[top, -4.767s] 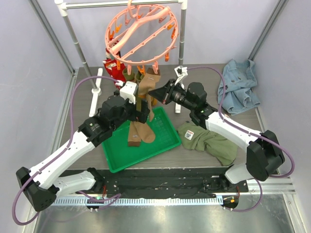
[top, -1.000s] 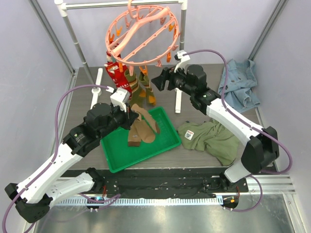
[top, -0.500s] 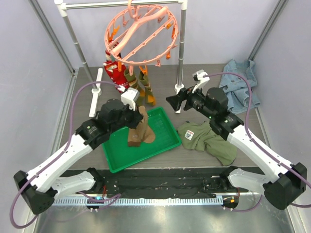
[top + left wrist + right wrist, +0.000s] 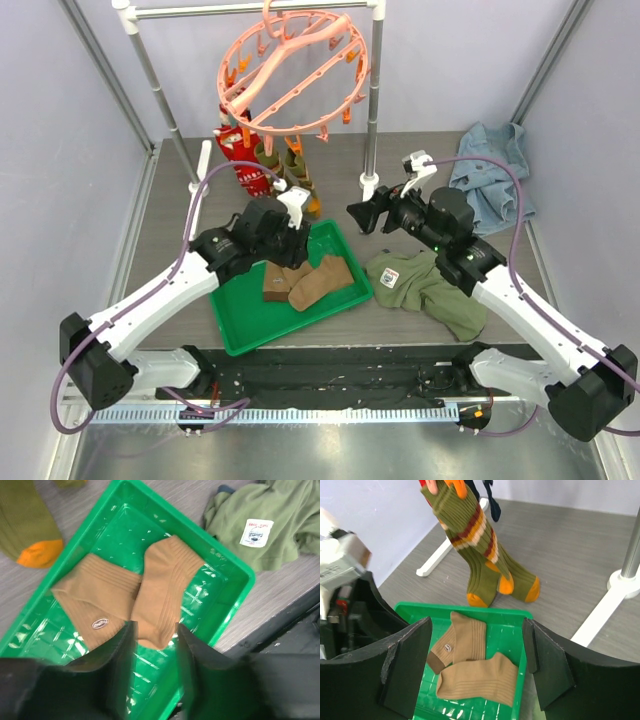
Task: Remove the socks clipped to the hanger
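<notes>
The salmon-pink round hanger (image 4: 290, 70) hangs from the white rack. A red patterned sock (image 4: 232, 150) and olive socks with orange toes (image 4: 292, 168) are still clipped to it. In the right wrist view the olive socks (image 4: 480, 555) dangle to the floor, with a dark navy sock (image 4: 491, 504) behind them. Two tan socks (image 4: 312, 282) (image 4: 150, 595) lie loose in the green tray (image 4: 232, 335). My left gripper (image 4: 155, 647) hovers open just above them with nothing between its fingers. My right gripper (image 4: 477, 665) stands wide open and empty, off to the right of the tray, facing it.
An olive-green shirt (image 4: 440, 290) lies right of the tray, and a blue denim garment (image 4: 490, 175) at the back right. The white rack's pole (image 4: 372, 110) and its foot (image 4: 200, 170) stand behind the tray, close to both arms.
My left gripper opened and let a tan sock fall flat into the tray. My right arm drew back from the hanger, to the right.
</notes>
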Controlling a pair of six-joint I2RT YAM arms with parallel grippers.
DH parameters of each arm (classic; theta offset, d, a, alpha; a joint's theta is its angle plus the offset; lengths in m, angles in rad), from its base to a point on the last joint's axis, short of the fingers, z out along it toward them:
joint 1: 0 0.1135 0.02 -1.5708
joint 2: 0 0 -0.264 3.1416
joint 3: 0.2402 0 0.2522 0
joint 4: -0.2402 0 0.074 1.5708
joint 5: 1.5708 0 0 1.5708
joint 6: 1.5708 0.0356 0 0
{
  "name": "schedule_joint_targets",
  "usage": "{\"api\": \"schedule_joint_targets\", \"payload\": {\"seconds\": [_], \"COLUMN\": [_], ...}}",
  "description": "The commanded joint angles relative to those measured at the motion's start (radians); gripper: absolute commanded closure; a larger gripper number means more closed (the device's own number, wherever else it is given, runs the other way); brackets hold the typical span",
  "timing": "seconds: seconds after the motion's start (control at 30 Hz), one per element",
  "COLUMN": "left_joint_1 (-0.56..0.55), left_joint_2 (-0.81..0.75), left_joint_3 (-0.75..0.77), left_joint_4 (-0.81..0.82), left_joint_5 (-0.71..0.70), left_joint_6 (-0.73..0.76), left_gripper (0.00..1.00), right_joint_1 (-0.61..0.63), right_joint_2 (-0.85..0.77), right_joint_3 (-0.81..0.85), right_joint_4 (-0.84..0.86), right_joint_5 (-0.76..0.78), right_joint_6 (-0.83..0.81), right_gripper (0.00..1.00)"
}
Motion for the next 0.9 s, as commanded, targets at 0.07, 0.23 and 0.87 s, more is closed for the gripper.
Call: {"api": "schedule_joint_targets", "payload": {"seconds": [0.07,0.23,0.87], "left_joint_1": [-0.007,-0.007,-0.007], "left_joint_2": [-0.078,-0.199,-0.48], "left_joint_3": [0.034,-0.027,-0.153], "left_joint_4": [-0.008,0.058,0.221], "left_joint_5": [-0.164,-0.253,-0.353], "left_joint_6": [-0.002,-0.019,0.003], "left_gripper": [0.36,0.18,0.0], "right_joint_1": [0.002,0.01,0.117], "right_joint_2": [0.057,0.152,0.59], "right_joint_3": [-0.008,-0.001,0.221], "right_joint_4": [0.107,0.265,0.549], "right_joint_5": [-0.017,-0.031,0.095], "right_joint_6": [0.051,0.071,-0.093], "right_gripper": [0.22,0.23,0.3]}}
